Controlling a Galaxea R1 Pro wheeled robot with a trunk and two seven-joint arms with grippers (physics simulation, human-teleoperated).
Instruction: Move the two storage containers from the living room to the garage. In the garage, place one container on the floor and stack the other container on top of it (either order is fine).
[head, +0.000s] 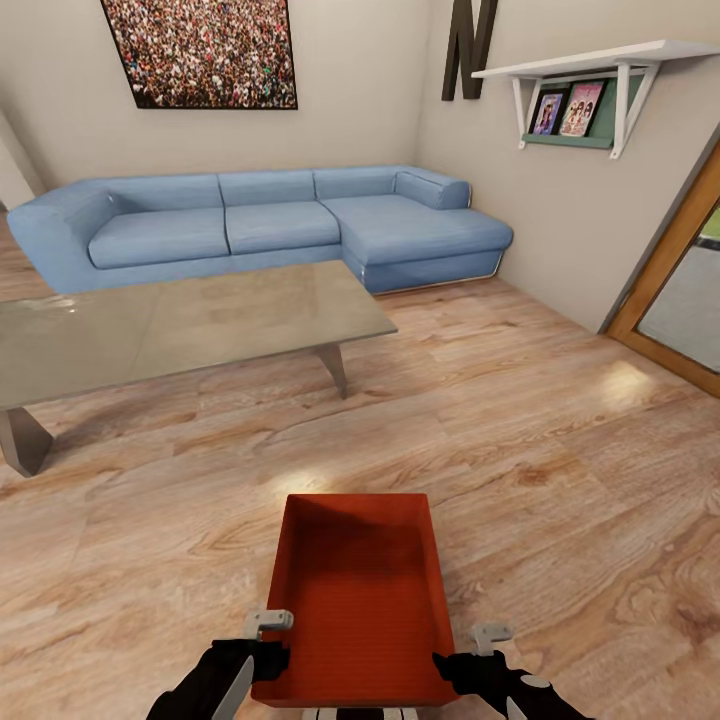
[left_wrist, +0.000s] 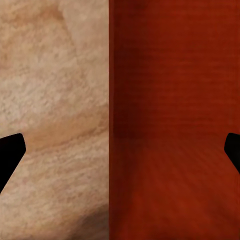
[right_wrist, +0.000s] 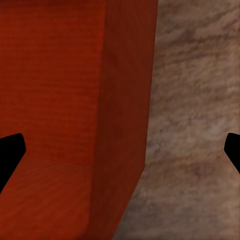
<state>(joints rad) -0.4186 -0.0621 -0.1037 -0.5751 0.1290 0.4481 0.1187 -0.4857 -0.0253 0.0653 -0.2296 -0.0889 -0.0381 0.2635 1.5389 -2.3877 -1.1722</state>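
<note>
A red-orange rectangular open-top storage container (head: 358, 600) with thin plain walls is seen low in the head view, directly in front of the robot, over the light wood-plank floor (head: 560, 470) of the living room; whether it rests on the planks or is lifted off them cannot be told. Nothing is seen inside it: its bare ribbed bottom is exposed. The left gripper (head: 266, 655) is placed at its near left wall and the right gripper (head: 462, 662) at its near right wall. In each wrist view the dark fingers (left_wrist: 11, 152) (right_wrist: 11, 152) stand wide apart with a container wall between them, so nothing appears clamped; whether the walls are pressed from both sides by the two arms cannot be told. If the bin is held only by such side pressure, it could be dropped or tilted once the base is driven off, and the thin walls could slip. Ahead and to the left, the grey glass-topped coffee desk (head: 180, 325) could be struck on a careless turn. Beyond it, a blue corner sofa (head: 270, 225) is set against the beige wall.
</note>
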